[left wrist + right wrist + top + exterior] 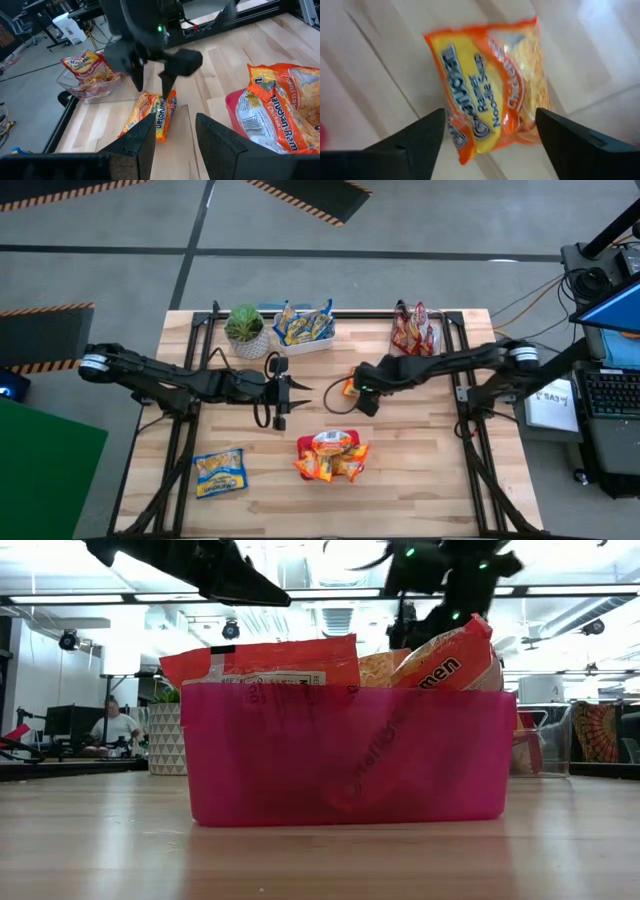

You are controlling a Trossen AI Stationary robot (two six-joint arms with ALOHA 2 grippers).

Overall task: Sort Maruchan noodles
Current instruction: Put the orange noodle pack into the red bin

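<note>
An orange-yellow noodle packet (487, 90) lies flat on the wooden table at mid-table (348, 387). My right gripper (490, 112) hangs open over it, pointing steeply down, one finger on each side of the packet (155, 112). My left gripper (175, 120) is open and holds nothing. It hovers above the table just left of that packet (300, 392) and points toward it. More orange packets (330, 458) fill the pink bin (350, 755) near the front. A blue-and-yellow packet (220, 472) lies flat at the front left. My right gripper's open fingers (166, 85) come from above at the orange packet's end (167, 97). I cannot tell whether their tips touch it. The packet lies flat on the table.
At the far edge stand a potted plant (245, 328), a white bin of blue-and-yellow packets (303, 328) and a clear bin of dark red packets (415, 330). Bare wood lies at the front right (430, 470). A person sits far off in the room (115, 725).
</note>
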